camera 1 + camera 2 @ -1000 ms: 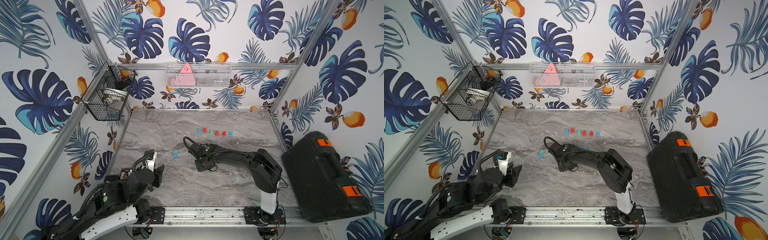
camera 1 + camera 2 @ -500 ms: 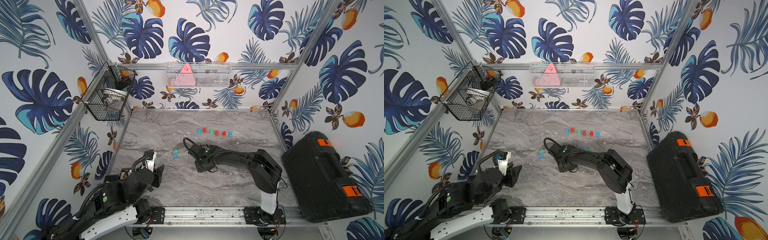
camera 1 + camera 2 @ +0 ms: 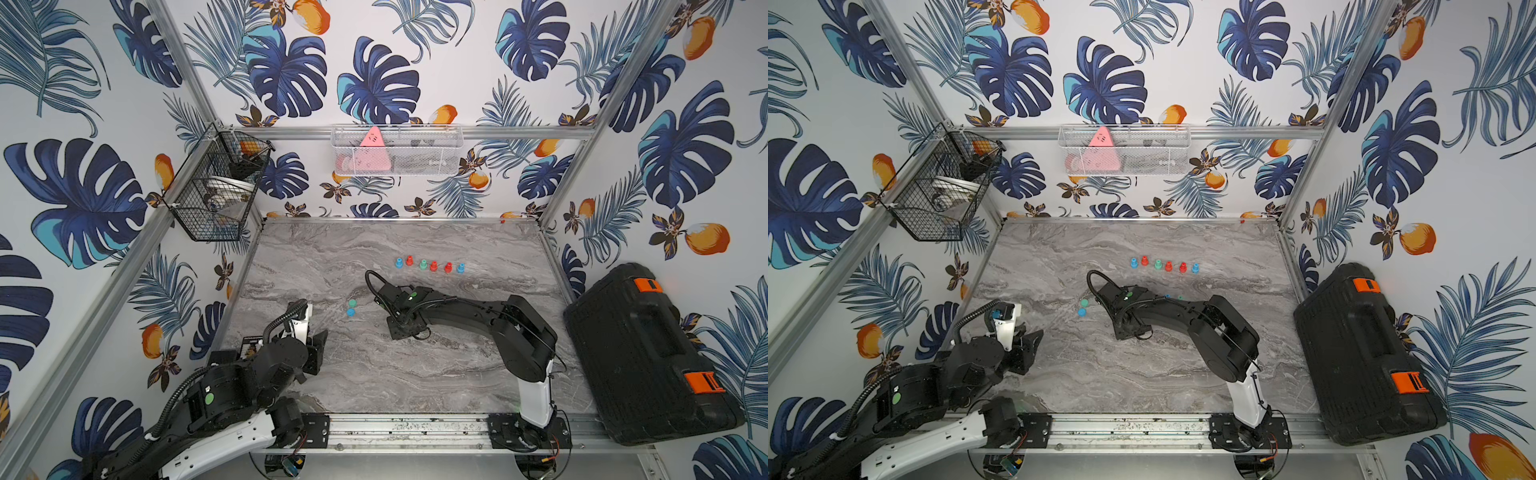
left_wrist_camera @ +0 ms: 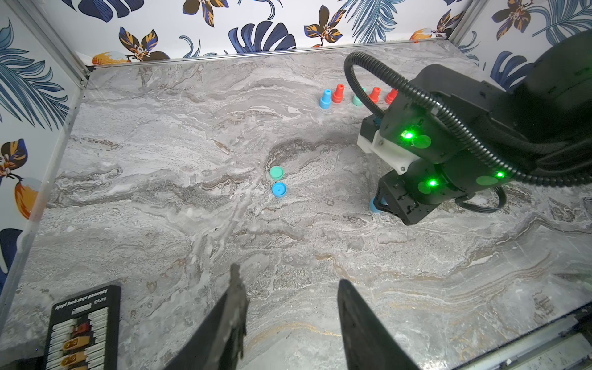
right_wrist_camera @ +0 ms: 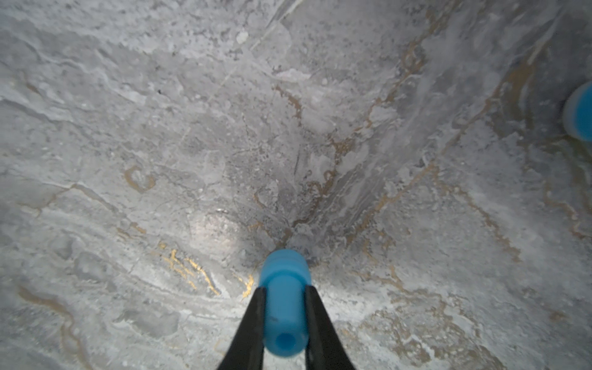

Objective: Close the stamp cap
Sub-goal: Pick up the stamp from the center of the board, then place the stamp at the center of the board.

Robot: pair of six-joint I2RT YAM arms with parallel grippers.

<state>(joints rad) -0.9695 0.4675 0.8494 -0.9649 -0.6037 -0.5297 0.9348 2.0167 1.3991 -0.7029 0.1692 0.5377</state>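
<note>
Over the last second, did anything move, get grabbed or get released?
Only the right arm moved, slightly. The right gripper stays shut on the blue stamp, down at the table; the left gripper stays open and empty. The green cap, blue cap and row of stamps sit unmoved.

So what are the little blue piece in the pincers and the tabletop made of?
The blue stamp looks like moulded plastic: uniform colour, smooth matte skin; rubber is possible. The tabletop looks like grey veined marble with gold streaks, perhaps only a printed laminate.
</note>
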